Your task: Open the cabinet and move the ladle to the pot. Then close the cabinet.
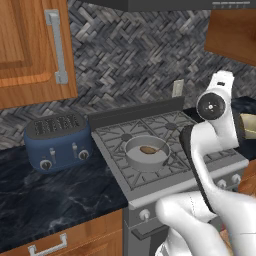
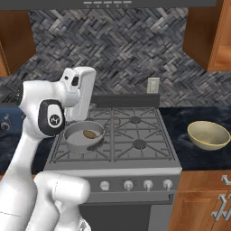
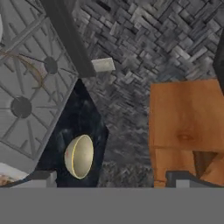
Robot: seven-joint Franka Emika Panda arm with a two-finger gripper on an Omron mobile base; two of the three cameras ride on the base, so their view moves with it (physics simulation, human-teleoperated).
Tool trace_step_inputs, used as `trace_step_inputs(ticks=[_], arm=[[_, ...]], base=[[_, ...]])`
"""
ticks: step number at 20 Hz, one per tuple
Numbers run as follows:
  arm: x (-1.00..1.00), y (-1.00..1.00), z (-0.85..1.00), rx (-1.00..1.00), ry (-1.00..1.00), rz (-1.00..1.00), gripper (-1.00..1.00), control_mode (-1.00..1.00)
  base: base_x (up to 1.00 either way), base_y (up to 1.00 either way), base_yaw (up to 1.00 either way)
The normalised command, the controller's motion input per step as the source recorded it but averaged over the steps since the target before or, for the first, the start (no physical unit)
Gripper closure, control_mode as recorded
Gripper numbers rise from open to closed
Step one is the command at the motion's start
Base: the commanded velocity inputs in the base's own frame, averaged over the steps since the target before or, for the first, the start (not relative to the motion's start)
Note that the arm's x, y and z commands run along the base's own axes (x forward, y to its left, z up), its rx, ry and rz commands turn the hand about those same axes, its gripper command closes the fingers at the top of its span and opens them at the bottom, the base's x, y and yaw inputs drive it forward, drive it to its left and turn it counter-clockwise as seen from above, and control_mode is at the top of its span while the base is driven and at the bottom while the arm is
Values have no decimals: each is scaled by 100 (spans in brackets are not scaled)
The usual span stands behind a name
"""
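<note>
The grey pot point(image 1: 146, 159) point(image 2: 76, 140) sits on the stove's front left burner. The small dark ladle point(image 1: 148, 149) point(image 2: 90, 134) lies inside it, its thin handle reaching the rim. In the hand view my gripper point(image 3: 113, 179) is open and empty, its fingertips point(image 3: 41, 177) far apart. It faces the wall-hung wooden cabinet point(image 3: 188, 127) point(image 2: 200, 34) point(image 1: 232, 35) to the right of the stove. A strip of that cabinet's plain wood interior point(image 2: 224, 31) shows at the frame edge. My hand hangs above the stove's left side, clear of the pot.
A yellowish bowl point(image 2: 208, 134) point(image 3: 79, 156) rests on the dark counter right of the stove. A blue toaster point(image 1: 59, 141) stands on the left counter. Above it is another wall cabinet point(image 1: 30, 50), shut, with a silver bar handle point(image 1: 57, 47). A range hood hangs overhead.
</note>
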Motion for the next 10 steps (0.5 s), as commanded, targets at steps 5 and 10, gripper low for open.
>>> trace_step_inputs(ticks=[5, 10], arm=[[-6, 33, 62, 39, -19, -9, -100, -100], [-28, 19, 1, 45, -46, -19, -100, -100]], base=[[0, 0, 0], [0, 0, 0]])
